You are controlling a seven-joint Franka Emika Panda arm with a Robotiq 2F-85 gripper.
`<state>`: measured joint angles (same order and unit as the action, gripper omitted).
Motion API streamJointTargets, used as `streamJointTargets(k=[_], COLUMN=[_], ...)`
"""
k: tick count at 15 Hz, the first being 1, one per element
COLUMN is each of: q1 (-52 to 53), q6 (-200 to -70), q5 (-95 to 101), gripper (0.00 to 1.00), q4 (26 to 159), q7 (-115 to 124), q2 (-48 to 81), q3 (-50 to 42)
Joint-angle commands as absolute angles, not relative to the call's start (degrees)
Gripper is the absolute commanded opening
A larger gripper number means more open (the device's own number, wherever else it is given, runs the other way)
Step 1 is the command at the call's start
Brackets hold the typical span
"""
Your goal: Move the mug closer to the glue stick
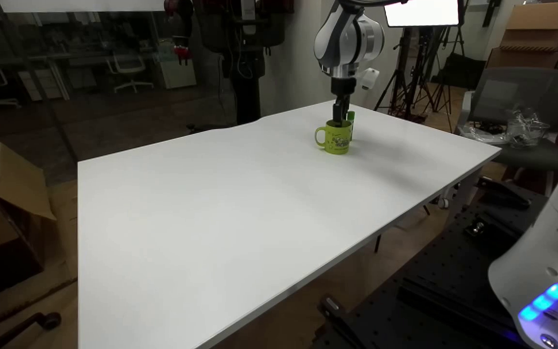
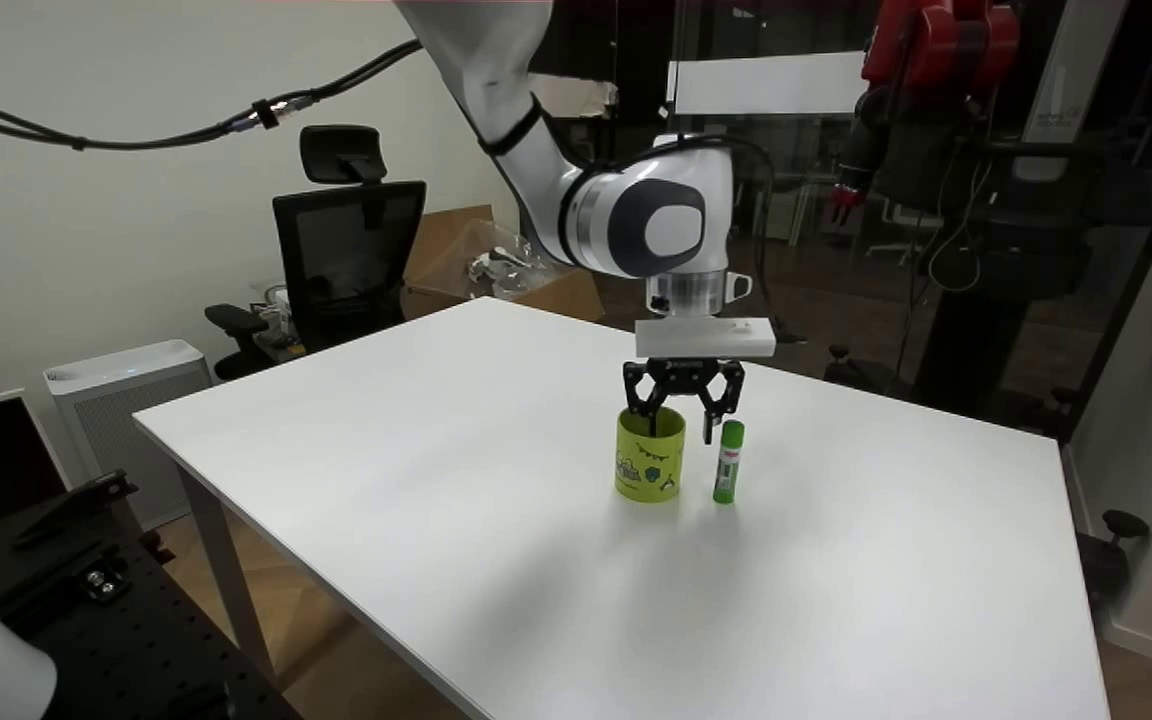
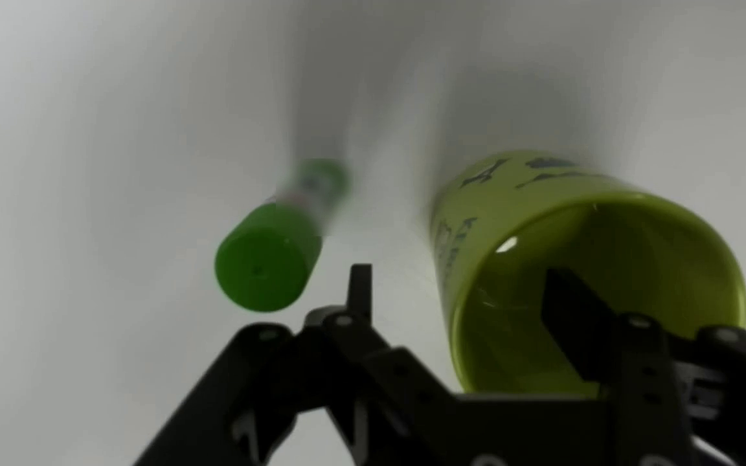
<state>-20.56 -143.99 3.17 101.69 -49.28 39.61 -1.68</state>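
Observation:
The lime-green mug (image 1: 335, 138) stands upright on the white table and also shows in another exterior view (image 2: 648, 468). The green glue stick (image 2: 727, 465) stands upright beside it with a small gap, and is partly behind the mug in an exterior view (image 1: 351, 119). My gripper (image 2: 680, 434) points down and is open. In the wrist view my gripper (image 3: 457, 274) has one finger inside the mug (image 3: 509, 200) and the other outside, between the mug and the glue stick (image 3: 266, 262). The mug's near wall lies between the fingers, with visible gaps on both sides. The handle shows only in an exterior view.
The white table (image 1: 221, 203) carries the mug and glue stick. A light stand (image 1: 407, 68) and a grey chair (image 1: 521, 111) stand beyond its edge. A black chair (image 2: 351, 260) and an open cardboard box (image 1: 7, 208) stand off the table.

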Motion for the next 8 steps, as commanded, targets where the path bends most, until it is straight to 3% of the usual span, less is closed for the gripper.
streamJointTargets(k=[1,2,3,5,8], q1=[-19.94,-20.60,-20.58,-20.60,-20.62], q6=[-143.29,-143.81,-143.78,-143.78,-143.79], q5=[3.39,3.33,3.35,3.39,3.39], gripper=[0.99,1.00,0.89,1.00,1.00], q4=[102.84,101.61,101.61,101.61,101.61], q7=[-47.72,-49.19,-49.30,-49.37,-49.37], q2=[37.64,39.42,39.41,39.63,39.78], q3=[-2.00,-1.57,-1.56,-1.55,-1.55])
